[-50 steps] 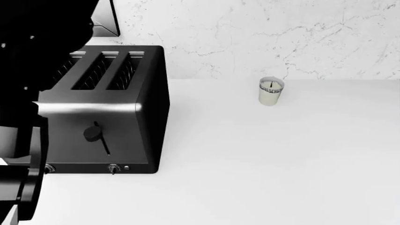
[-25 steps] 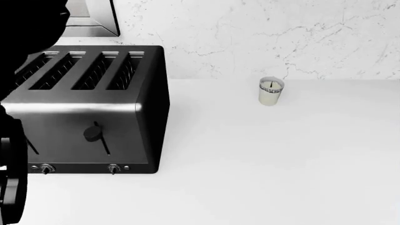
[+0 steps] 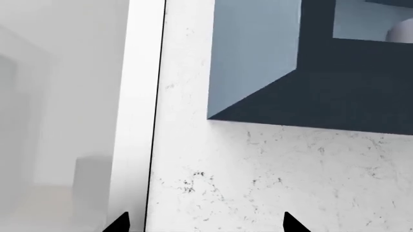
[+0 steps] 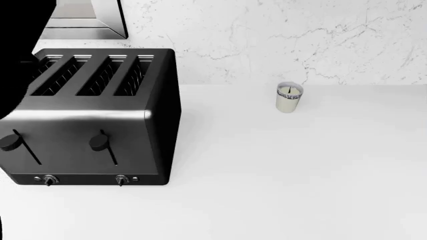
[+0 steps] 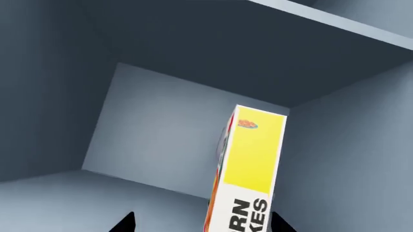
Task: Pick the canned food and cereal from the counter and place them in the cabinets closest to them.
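The cereal point(image 5: 250, 169), a yellow-and-white box with black lettering, stands inside a blue-grey cabinet point(image 5: 148, 135) in the right wrist view. My right gripper point(image 5: 203, 223) is open around the box's near end. The box lies close to one fingertip point(image 5: 281, 223) and well apart from the other. My left gripper point(image 3: 205, 223) is open with nothing between its fingers, facing a marble wall point(image 3: 271, 174) below an open blue cabinet point(image 3: 258, 58). The canned food is out of view. The white counter point(image 4: 300, 175) fills the head view, where only a black part of my left arm point(image 4: 20, 30) shows.
A large dark four-slot toaster point(image 4: 93, 115) stands on the counter's left. A small cream candle point(image 4: 289, 97) sits near the marble backsplash point(image 4: 280, 35). A pale rounded shape point(image 3: 399, 33) inside the cabinet is cut off by the frame edge.
My left arm has drawn up and to the left out of the head view, uncovering the toaster's left side. The candle and toaster have not moved.
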Controlling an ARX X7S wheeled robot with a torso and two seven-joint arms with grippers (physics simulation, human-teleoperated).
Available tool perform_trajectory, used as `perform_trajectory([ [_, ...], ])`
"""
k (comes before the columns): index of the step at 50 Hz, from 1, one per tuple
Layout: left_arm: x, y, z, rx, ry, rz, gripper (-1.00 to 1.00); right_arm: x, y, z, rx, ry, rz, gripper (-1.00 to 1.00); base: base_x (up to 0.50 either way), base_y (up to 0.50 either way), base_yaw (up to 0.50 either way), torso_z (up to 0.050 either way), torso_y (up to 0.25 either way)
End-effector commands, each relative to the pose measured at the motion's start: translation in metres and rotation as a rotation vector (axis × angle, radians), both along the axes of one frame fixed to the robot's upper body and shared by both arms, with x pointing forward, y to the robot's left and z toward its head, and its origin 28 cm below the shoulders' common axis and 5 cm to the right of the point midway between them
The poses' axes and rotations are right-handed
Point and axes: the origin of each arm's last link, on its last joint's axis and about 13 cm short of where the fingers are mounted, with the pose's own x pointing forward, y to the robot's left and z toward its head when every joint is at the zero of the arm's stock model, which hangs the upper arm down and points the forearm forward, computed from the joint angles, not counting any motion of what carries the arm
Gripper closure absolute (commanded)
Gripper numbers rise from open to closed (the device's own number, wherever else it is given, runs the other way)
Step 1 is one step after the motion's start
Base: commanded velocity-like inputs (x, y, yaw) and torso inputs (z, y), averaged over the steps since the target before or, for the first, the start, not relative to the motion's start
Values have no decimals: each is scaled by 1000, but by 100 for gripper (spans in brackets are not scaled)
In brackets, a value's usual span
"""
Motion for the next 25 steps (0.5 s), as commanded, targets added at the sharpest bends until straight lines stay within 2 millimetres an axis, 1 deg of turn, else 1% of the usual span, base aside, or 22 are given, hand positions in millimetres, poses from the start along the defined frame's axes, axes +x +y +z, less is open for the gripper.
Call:
perform_trajectory([
  [1, -29, 5, -15, 17, -42, -20, -100, -18, -1, -10, -7, 10, 0, -100, 0, 0, 0, 0, 0],
  [13, -49, 12, -28, 4, -99, -17, -100, -31, -3, -23, -5, 38, 30, -100, 0, 0, 0, 0, 0],
  [18, -54, 14, -34, 4, -120, 5, -100, -33, -3, -30, -6, 46, 47, -100, 0, 0, 0, 0, 0],
  [25, -64, 17, -37, -22, -150, 16, -100, -38, -4, -37, 4, 33, 68, -100, 0, 0, 0, 0, 0],
])
